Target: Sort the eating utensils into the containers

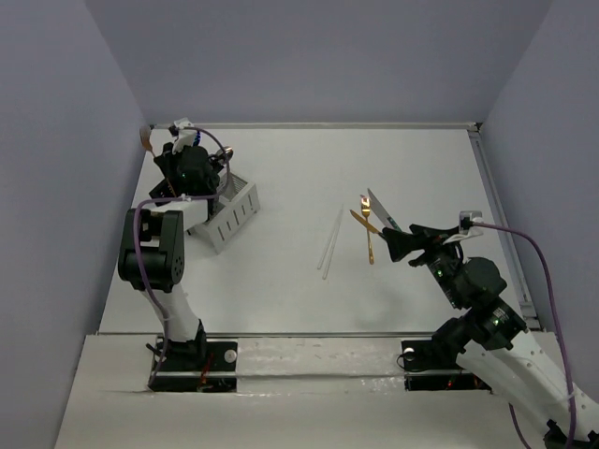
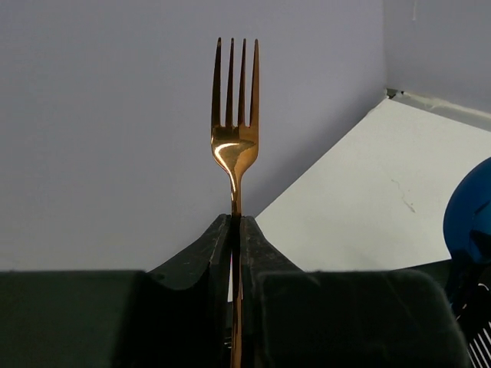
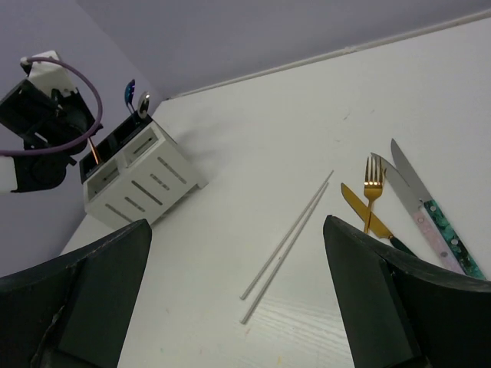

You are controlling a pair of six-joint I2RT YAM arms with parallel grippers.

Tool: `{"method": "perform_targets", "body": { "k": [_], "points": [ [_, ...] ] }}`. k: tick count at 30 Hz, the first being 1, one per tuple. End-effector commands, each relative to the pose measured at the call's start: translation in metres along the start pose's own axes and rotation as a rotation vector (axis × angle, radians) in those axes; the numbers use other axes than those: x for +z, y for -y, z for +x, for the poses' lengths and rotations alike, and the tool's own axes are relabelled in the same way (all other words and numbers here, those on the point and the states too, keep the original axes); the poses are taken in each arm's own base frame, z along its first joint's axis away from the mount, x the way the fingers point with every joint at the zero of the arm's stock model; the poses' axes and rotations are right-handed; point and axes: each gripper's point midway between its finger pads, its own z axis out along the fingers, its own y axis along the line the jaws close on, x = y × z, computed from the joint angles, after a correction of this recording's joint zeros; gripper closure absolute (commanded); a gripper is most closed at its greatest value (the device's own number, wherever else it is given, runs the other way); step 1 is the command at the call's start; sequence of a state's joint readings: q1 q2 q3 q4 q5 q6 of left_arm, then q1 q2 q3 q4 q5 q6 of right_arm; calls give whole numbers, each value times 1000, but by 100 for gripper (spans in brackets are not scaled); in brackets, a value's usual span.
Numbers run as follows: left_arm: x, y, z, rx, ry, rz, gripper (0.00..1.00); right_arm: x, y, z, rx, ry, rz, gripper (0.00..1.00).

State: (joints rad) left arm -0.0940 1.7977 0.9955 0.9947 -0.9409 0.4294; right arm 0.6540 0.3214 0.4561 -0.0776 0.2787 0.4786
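Note:
My left gripper (image 2: 236,218) is shut on a gold fork (image 2: 235,146), tines up. In the top view it (image 1: 161,154) is at the far left over the black caddy (image 1: 234,210), the fork head (image 1: 147,142) sticking out toward the wall. A blue spoon (image 2: 468,215) stands at the right edge. My right gripper (image 3: 235,222) is open and empty above the table, near two white chopsticks (image 3: 288,241). To their right lie a gold fork (image 3: 372,188), a gold knife (image 3: 360,211) and two silver-bladed knives (image 3: 410,184).
The black caddy (image 3: 142,180) holds a blue spoon (image 3: 129,92) and a silver spoon (image 3: 144,100). The loose cutlery (image 1: 369,229) lies right of centre, the chopsticks (image 1: 332,241) just left of it. Walls enclose the table on three sides.

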Motion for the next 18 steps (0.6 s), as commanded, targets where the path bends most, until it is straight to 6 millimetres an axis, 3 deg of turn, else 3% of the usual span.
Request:
{"method": "perform_targets", "body": {
  "k": [1, 4, 11, 15, 16, 18],
  "points": [
    [-4, -19, -23, -131, 39, -40, 87, 0, -7, -13, 5, 49, -27, 0],
    [-7, -22, -26, -150, 42, -29, 78, 0, -7, -13, 7, 49, -27, 0],
    [-15, -33, -42, -202, 55, -24, 65, 2, -5, -11, 3, 44, -20, 0],
    [-31, -36, -74, -292, 91, 16, 65, 3, -6, -9, 3, 36, -22, 0],
    [-37, -38, -91, -321, 105, 46, 65, 3, -6, -8, 2, 34, -21, 0],
    [-56, -25, -109, -373, 107, 124, 65, 5, -5, -7, 1, 27, -14, 0]
  ]
}}
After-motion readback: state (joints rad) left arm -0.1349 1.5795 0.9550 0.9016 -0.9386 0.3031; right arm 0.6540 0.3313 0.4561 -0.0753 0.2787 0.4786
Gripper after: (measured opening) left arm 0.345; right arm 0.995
